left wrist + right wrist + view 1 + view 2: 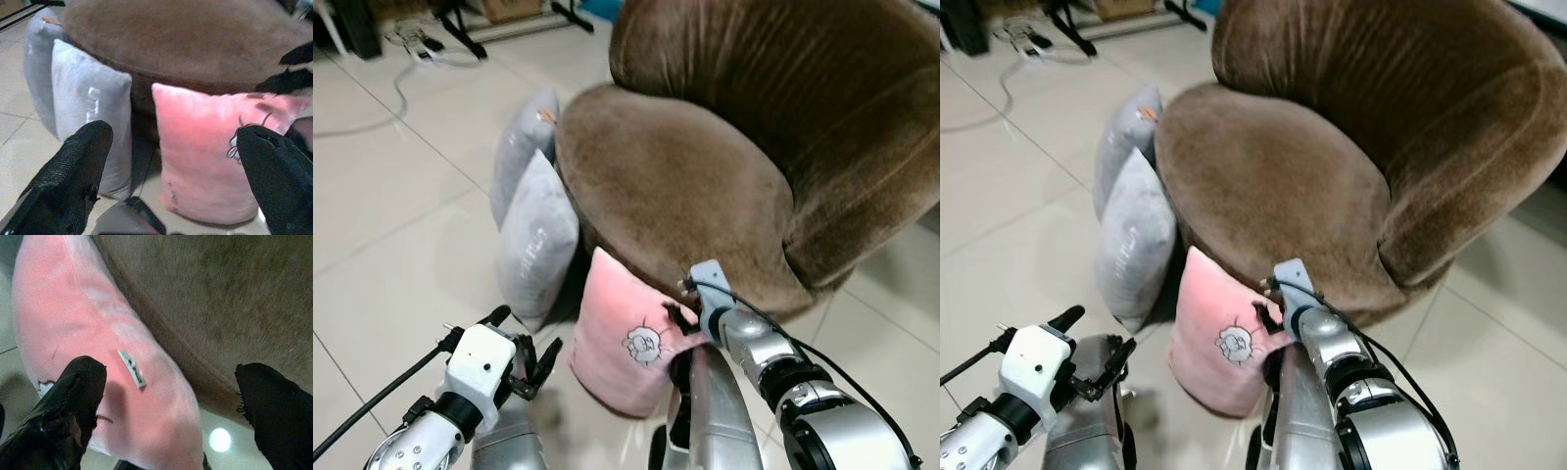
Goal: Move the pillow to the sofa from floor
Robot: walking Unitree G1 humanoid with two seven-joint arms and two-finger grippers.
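A pink pillow (pixel 625 338) with a small cartoon print stands on the tiled floor, leaning against the front of the brown velvet sofa (pixel 675 186). My right gripper (pixel 683 315) is open at the pillow's upper right corner. In the right wrist view, the pillow's top edge (pixel 98 333) and its white tag lie between the spread fingers (pixel 78 387), with the sofa's side just behind. My left gripper (pixel 524 338) is open, low and to the left of the pink pillow, apart from it. The left wrist view looks straight at the pillow (pixel 205 147).
Two grey pillows (pixel 538 235) (pixel 524 147) lean against the sofa's left side, right beside the pink one. A power strip with cables (pixel 416 44) and black stand legs (pixel 460 29) lie at the far left. Open tile floor (pixel 391 245) spreads to the left.
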